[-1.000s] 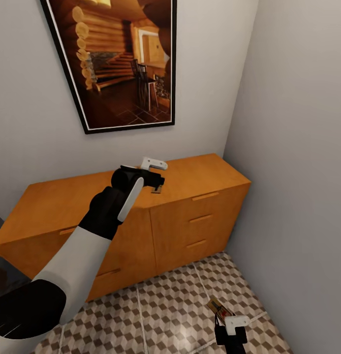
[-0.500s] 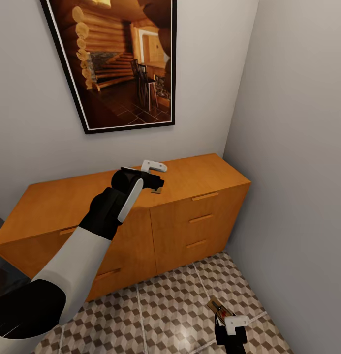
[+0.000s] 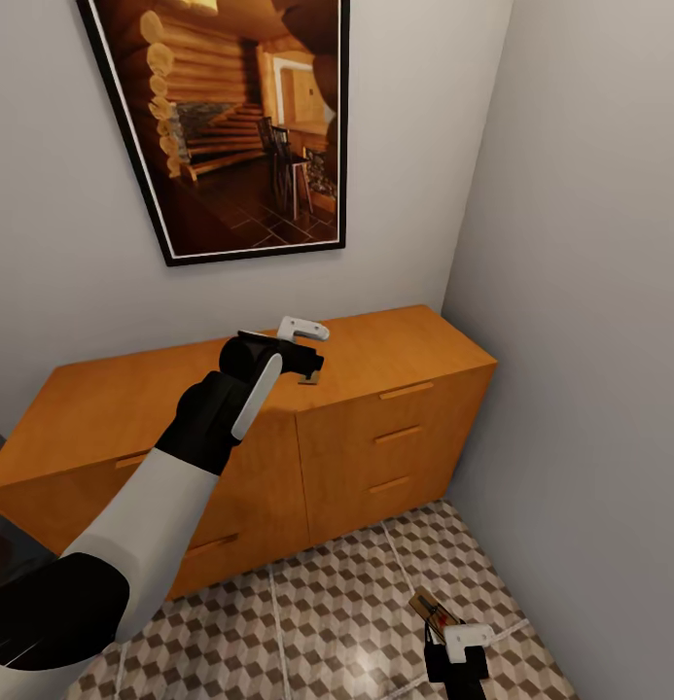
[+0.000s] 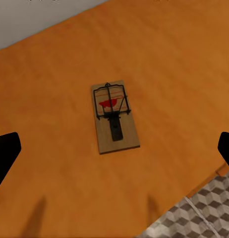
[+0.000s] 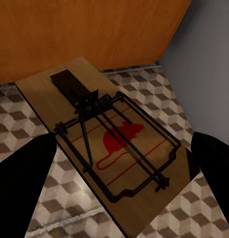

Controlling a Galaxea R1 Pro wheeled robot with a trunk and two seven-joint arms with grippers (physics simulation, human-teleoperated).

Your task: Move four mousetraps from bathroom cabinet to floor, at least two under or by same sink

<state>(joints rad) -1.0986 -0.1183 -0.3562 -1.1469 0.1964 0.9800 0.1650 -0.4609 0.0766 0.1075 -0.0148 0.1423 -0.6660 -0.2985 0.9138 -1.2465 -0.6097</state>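
Left pincer point(image 3: 312, 350): was held over the top of the cabinet point(image 3: 395, 428), fingers spread wide and nothing between them; the wrist view showed both black tips far apart to either side of a trap.
Trap on cabinet point(image 4: 114, 118): lay flat on the cabinet top, near its front edge, directly beneath the left pincer; a corner of it was seen just under that pincer in the head view point(image 3: 308, 378).
Reason for left pose: judged to be a lining-up for a grasp from above, the board being centred between the open fingers.
Right pincer point(image 3: 455, 649): was kept low over the floor point(image 3: 317, 622), in front of the cabinet's right end.
Second trap point(image 5: 107, 144): was seen between the right fingers, wire and spring uppermost, tilted above the tiles in front of the cabinet; whether it was gripped or only framed could not be told.
Reason for right pose: judged to be for carrying the trap or setting it down on the floor.
Picture point(image 3: 244, 126): hung on the wall above the cabinet, a log-cabin interior.
Writing: none could be read; each trap bore only a red mouse outline and red lines.
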